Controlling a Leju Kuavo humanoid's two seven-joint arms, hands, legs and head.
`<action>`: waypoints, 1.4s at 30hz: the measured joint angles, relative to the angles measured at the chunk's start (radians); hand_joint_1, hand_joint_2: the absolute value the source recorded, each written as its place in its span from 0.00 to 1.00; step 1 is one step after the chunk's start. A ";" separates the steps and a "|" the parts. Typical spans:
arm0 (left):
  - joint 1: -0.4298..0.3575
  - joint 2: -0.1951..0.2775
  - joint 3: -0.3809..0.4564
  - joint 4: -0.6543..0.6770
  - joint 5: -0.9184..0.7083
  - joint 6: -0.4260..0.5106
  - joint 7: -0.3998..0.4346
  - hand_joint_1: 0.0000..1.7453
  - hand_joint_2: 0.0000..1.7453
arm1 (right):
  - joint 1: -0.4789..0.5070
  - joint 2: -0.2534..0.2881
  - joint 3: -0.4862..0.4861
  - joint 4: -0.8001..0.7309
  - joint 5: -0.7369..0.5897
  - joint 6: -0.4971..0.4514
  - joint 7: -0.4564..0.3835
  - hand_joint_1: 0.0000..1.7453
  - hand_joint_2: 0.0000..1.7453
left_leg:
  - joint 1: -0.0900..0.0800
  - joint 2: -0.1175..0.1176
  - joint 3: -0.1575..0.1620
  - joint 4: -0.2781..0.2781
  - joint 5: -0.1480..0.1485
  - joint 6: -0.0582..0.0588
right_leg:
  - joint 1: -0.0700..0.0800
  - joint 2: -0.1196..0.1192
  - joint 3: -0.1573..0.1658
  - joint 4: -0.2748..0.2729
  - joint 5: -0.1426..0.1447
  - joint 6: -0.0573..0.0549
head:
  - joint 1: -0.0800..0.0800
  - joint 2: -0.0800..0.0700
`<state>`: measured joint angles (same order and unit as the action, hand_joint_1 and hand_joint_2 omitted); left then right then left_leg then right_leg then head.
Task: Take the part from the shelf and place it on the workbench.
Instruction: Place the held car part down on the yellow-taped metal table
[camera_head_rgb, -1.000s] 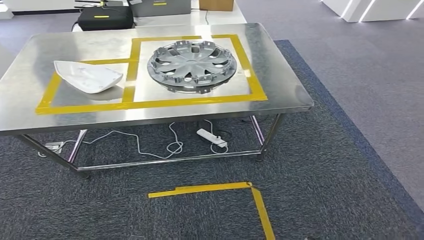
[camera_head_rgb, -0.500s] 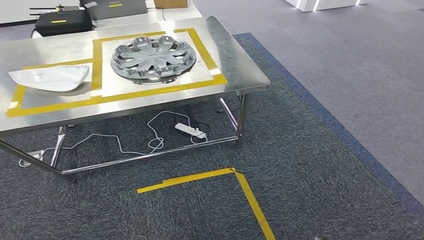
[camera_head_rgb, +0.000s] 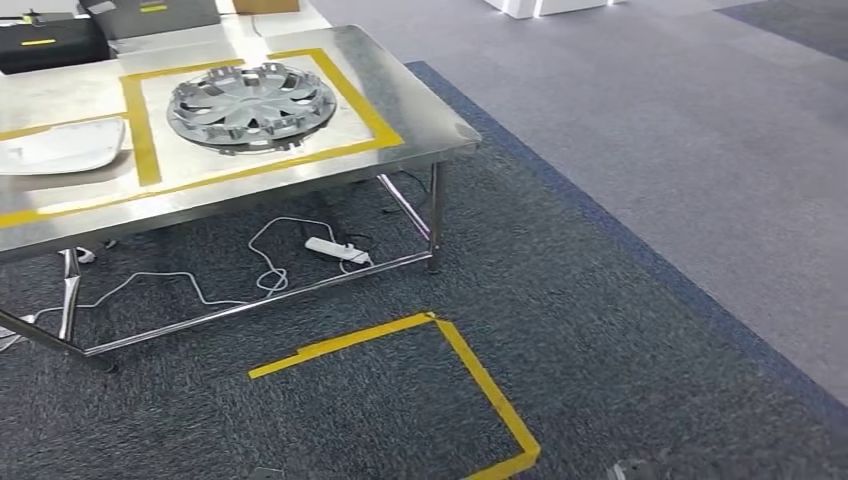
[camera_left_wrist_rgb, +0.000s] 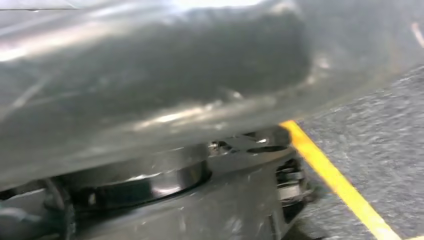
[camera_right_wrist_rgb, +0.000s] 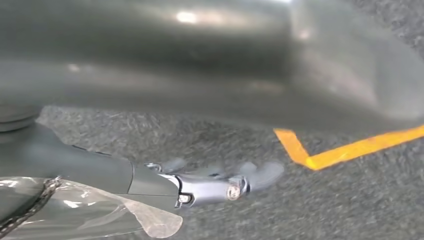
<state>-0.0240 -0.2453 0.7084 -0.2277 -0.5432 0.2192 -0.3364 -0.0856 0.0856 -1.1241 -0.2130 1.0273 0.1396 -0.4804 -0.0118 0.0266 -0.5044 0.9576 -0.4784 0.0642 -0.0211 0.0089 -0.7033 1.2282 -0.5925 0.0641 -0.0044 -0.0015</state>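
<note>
Steel worktop (camera_head_rgb: 420, 110) sits at the upper left of the head view, carrying a grey wheel cover (camera_head_rgb: 250, 105) inside a yellow tape frame (camera_head_rgb: 365, 105) and a white panel (camera_head_rgb: 60, 145) beside it — both already down. No shelf is visible. The right hand (camera_right_wrist_rgb: 215, 185) hangs over carpet, fingers (camera_right_wrist_rgb: 262, 172) extended, holding nothing; the left hand's state I cannot tell. Risks, in my judgement: a foot could snag the power strip (camera_head_rgb: 335, 250) cable, or a swinging arm could clip the worktop's corner.
</note>
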 joint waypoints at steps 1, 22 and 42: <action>0.001 0.006 0.004 0.000 0.007 -0.032 -0.041 0.00 0.00 | 0.000 0.000 -0.001 0.000 -0.005 -0.025 0.004 0.00 0.00 | -0.001 0.014 -0.017 0.001 0.011 -0.001 | -0.001 -0.004 -0.004 0.055 0.009 0.005 | 0.000 0.000; -0.012 0.057 0.020 0.009 -0.052 -0.022 -0.053 0.00 0.00 | 0.030 -0.007 -0.046 0.001 -0.024 -0.070 0.123 0.00 0.00 | 0.003 -0.096 -0.036 0.083 0.020 -0.023 | 0.017 0.068 0.226 -0.256 0.067 -0.057 | -0.001 0.000; -0.033 0.031 0.020 0.011 -0.051 -0.058 -0.089 0.00 0.00 | 0.033 -0.085 -0.086 -0.001 -0.052 0.021 0.098 0.00 0.00 | 0.015 0.042 -0.033 0.068 -0.032 -0.069 | 0.001 -0.030 0.166 -0.234 0.098 -0.047 | 0.011 0.000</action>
<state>-0.0570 -0.2148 0.7283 -0.2171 -0.5941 0.1615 -0.4253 -0.0525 0.0002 -1.2103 -0.2136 0.9755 0.1607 -0.3820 0.0029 0.0686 -0.5377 1.0256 -0.5100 -0.0049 -0.0203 -0.0215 -0.5376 0.9938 -0.4941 0.0172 0.0065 -0.0015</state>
